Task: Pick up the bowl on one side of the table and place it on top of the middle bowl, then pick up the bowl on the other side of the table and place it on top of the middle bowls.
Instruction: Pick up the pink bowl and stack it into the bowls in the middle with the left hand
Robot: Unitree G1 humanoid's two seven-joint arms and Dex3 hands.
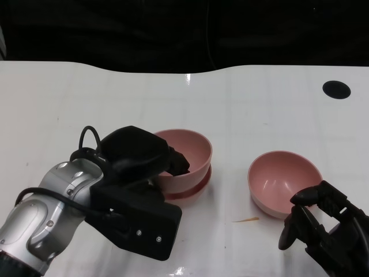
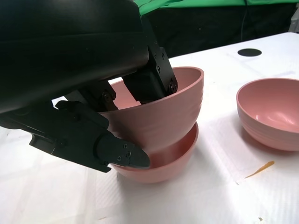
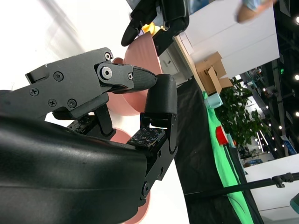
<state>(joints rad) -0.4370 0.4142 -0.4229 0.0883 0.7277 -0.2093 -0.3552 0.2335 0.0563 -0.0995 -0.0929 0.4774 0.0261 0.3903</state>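
Observation:
Two pink bowls sit nested at the table's middle. The upper bowl (image 1: 193,147) (image 2: 163,116) tilts inside the lower bowl (image 1: 199,186) (image 2: 170,161). My left hand (image 1: 144,158) (image 2: 93,126) grips the upper bowl's near rim, with fingers inside and the thumb on the outer wall. A third pink bowl (image 1: 282,176) (image 2: 271,109) stands upright to the right. My right hand (image 1: 317,222) (image 3: 117,107) sits just in front of that bowl, its fingers nearly closed and holding nothing, the fingertips close to the near rim.
A thin orange sliver (image 1: 247,219) (image 2: 259,169) lies on the white table (image 1: 86,98) between the stack and the right bowl. A black round spot (image 1: 336,89) marks the far right. The table's far edge runs along the dark background.

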